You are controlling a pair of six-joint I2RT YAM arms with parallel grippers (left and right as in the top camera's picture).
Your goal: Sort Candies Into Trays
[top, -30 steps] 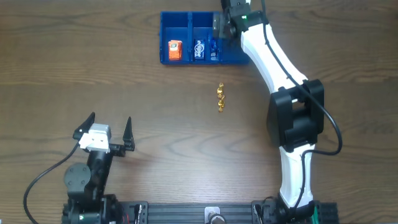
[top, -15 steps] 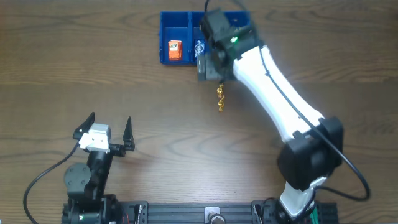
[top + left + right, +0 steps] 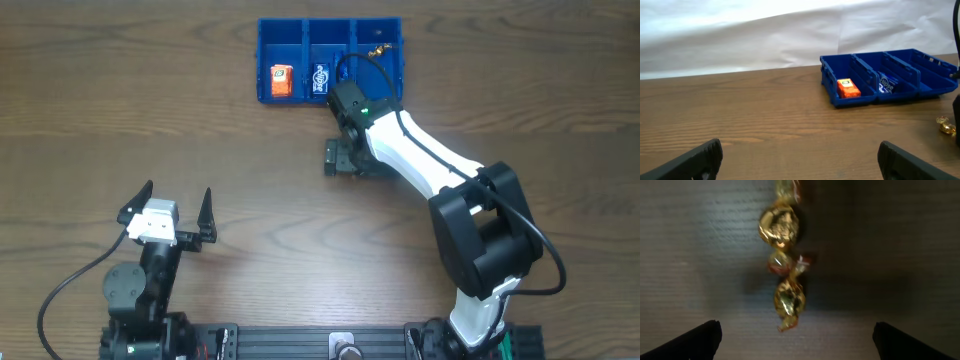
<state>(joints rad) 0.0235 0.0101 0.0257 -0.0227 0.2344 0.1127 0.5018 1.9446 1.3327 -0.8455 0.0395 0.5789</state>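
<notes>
A small cluster of gold-wrapped candies (image 3: 782,262) lies in a short line on the bare worktop (image 3: 150,120), the pieces touching or just beside one another. The right gripper (image 3: 340,158) hangs directly over them with its fingers (image 3: 695,340) spread wide to either side of the line. It holds nothing, and the pose looks set to drop and close on one piece.

At 12 o'clock from the cluster stands the blue tray (image 3: 262,60), with three compartments side by side. An orange candy (image 3: 282,82) sits in the 9 o'clock compartment and a blue candy (image 3: 321,78) in the middle one. A small gold piece (image 3: 378,50) sits in the 3 o'clock one, which is probably where the cluster belongs.

The left gripper (image 3: 178,205) sits well apart at 8 o'clock, spread and empty. It seems parked near its base to keep out of the way.
</notes>
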